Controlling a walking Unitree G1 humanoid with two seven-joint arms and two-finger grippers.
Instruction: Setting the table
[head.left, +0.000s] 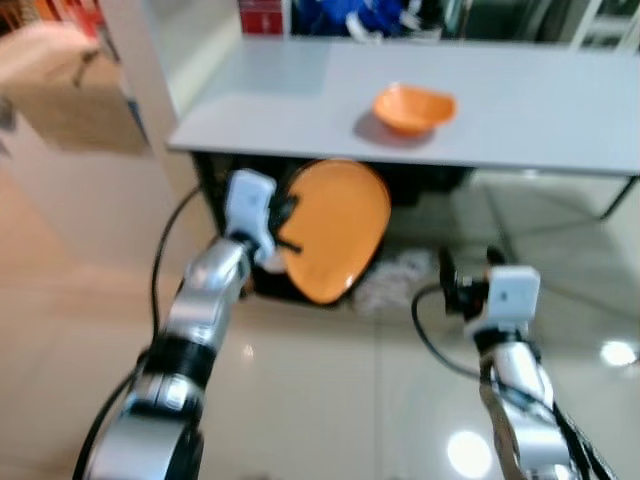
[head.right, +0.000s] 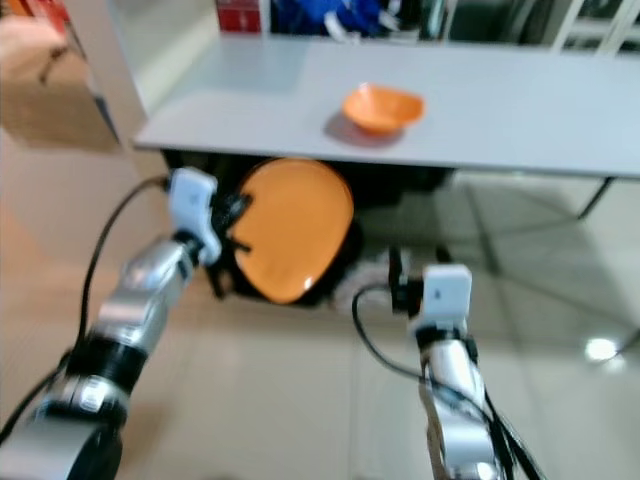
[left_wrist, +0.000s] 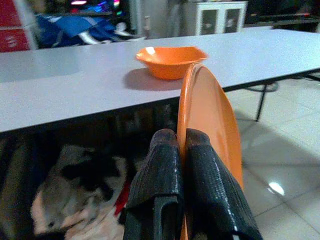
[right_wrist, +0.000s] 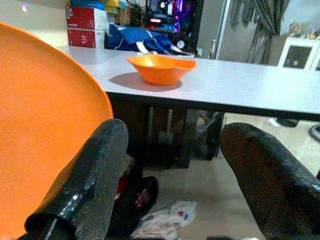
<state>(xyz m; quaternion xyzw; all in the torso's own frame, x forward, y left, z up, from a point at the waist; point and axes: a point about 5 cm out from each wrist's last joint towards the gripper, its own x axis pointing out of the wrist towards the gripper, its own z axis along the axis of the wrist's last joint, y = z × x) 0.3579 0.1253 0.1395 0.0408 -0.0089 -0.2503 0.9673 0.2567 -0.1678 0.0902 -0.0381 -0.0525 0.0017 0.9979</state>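
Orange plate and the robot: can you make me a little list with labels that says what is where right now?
plate: orange plate, held on edge, in front of the table's front edge
left pincer: left pincer, shut on the plate's rim
right pincer: right pincer, open, holding nothing, beside the plate
bowl: orange bowl, upright on the table
table: grey table, with the bowl on it
under the table: dark space with a crumpled white bag on the floor

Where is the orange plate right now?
The orange plate is held on edge in the left gripper, in front of the table, about level with the bowl.
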